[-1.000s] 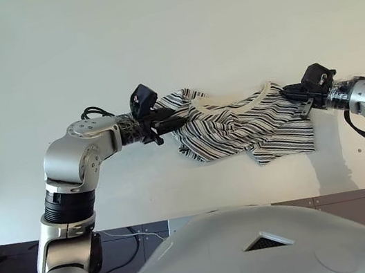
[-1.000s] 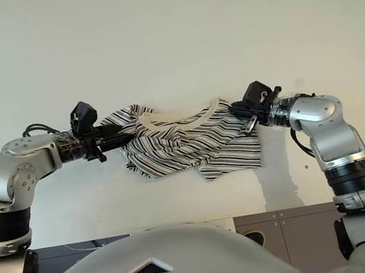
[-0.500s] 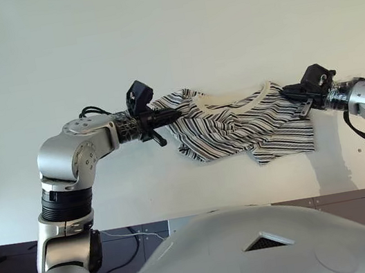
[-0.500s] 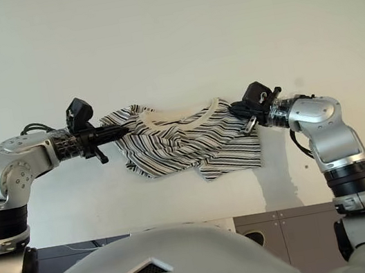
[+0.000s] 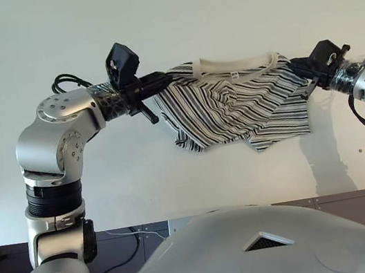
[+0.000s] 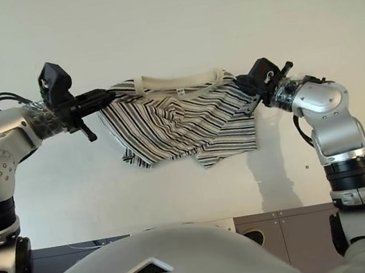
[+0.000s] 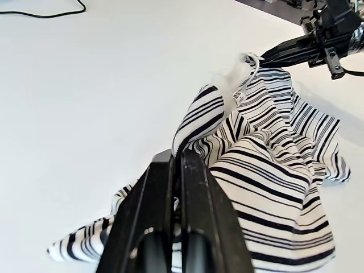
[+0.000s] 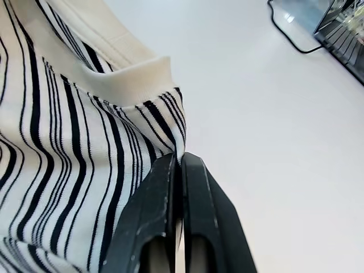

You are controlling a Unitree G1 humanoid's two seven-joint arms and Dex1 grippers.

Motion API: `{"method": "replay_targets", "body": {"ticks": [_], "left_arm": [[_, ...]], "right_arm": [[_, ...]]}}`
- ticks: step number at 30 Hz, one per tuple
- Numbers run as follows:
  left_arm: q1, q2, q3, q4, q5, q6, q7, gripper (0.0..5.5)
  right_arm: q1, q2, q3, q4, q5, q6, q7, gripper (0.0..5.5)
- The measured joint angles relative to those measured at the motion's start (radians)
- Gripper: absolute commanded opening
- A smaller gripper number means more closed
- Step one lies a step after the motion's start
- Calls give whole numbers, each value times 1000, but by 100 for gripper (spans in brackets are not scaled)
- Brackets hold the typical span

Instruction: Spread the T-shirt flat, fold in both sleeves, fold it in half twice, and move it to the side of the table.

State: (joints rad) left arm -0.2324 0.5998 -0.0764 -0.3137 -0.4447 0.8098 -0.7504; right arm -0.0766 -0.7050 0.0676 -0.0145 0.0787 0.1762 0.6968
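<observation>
The striped T-shirt point(image 5: 233, 103) hangs stretched between the two hands, left hand point(image 5: 166, 77) and right hand point(image 5: 296, 67) each pinching a shoulder. Below them lies the white tabletop point(image 5: 148, 16); a black cable point(image 7: 51, 12) lies beyond the left hand.

black-and-white striped T-shirt point(image 5: 233, 103), white table point(image 5: 218, 11)

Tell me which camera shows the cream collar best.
Left eye view: the whole collar shows, end to end. The right eye view matches it; the right wrist view shows one end close up, the left wrist view a distant sliver.
</observation>
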Motion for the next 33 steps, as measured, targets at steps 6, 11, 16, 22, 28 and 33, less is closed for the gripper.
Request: {"method": "replay_targets", "body": {"ticks": [6, 11, 16, 22, 28, 33], "left_arm": [[-87, -12, 23, 40, -21, -2, 12, 11], [-258, -11, 49, 163, -30, -18, -14, 11], [-422, -11, 68, 279, -19, -101, -31, 11], [-451, -13, 176, 282, -19, -182, 40, 11], [-554, -9, 256, 214, -10, -253, 141, 11], [-599, 25, 287, 131, -11, -269, 170, 11]], "right_arm": [[-72, 31, -31, -33, -8, -3, -64, 10], [-156, 50, -58, -43, -21, -13, -122, 10], [-256, 69, -72, -59, -40, -44, -173, 10], [-394, 71, -125, -79, -35, -53, -202, 10], [-503, 72, -209, -125, -4, -57, -253, 10], [-586, 69, -261, -202, 41, -57, -267, 10]]}}
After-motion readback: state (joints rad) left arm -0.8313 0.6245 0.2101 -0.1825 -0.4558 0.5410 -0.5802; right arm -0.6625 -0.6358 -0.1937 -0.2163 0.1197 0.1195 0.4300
